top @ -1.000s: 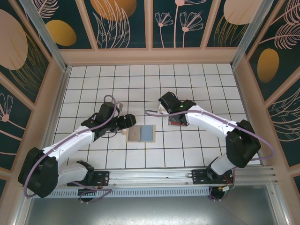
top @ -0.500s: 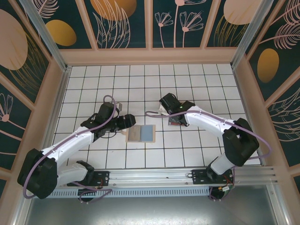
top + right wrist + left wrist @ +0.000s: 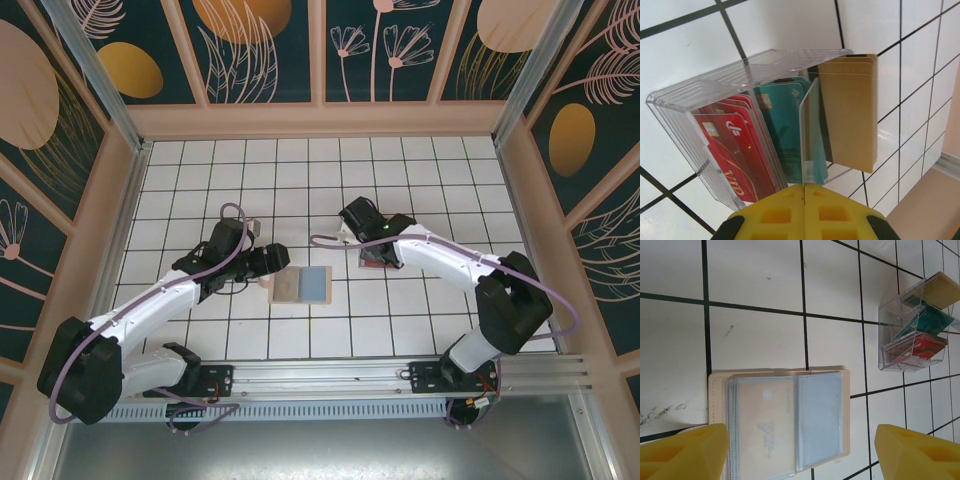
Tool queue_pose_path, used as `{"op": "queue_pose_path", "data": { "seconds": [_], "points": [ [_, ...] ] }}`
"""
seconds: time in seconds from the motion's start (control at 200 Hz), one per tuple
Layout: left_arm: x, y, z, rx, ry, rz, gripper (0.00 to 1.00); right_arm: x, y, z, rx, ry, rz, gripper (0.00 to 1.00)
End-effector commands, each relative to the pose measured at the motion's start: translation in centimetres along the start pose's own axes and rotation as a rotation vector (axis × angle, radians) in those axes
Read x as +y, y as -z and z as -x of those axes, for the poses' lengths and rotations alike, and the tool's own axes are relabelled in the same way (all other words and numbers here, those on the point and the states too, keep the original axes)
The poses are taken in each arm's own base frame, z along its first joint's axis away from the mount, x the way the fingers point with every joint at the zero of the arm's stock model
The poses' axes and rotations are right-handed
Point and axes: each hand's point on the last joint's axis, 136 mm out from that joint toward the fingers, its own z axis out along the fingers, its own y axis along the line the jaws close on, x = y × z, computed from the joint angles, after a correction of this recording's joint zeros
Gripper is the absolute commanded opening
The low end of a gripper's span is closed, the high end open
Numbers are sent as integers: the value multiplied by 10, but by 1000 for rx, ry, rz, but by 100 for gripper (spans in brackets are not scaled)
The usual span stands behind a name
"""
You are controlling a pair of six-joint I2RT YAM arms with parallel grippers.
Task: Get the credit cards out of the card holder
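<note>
The tan card holder [image 3: 289,286] [image 3: 718,405] lies open on the tiles, its clear sleeves fanned. One sleeve is light blue and empty [image 3: 820,415] [image 3: 317,284]. My left gripper [image 3: 274,262] [image 3: 802,452] hovers open above the holder, a yellow finger on each side, touching nothing. To the right, red [image 3: 735,150], teal [image 3: 785,125] and yellow [image 3: 850,110] credit cards stand in a clear box [image 3: 740,75] [image 3: 890,330]. My right gripper [image 3: 372,252] [image 3: 804,192] is shut just above the box. A thin pale upright edge meets its tips; I cannot tell if it is pinched.
White tiled floor with dark grout lines, walled in by a wooden frame [image 3: 320,120] on three sides. About one tile's width lies between the holder and the box. A metal rail [image 3: 330,375] with both arm bases runs along the near edge.
The right arm's elbow has shifted slightly left. Both grippers and the card holder stay where they were.
</note>
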Motion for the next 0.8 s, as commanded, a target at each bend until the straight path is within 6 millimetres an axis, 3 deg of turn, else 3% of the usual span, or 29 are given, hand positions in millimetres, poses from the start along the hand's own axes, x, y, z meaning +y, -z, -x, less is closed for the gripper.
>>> {"op": "queue_pose_path", "data": {
  "seconds": [0.0,0.325,0.791],
  "points": [
    [-1,-2,2,-11,3,-9,77,-10,23,1,-23,-29,-14,0],
    [2,0,-1,-11,8,-6,77,20,5,-12,17,8,46,0],
    [2,-1,-2,-4,1,-3,77,16,-11,-9,25,-1,29,0]
  ]
}}
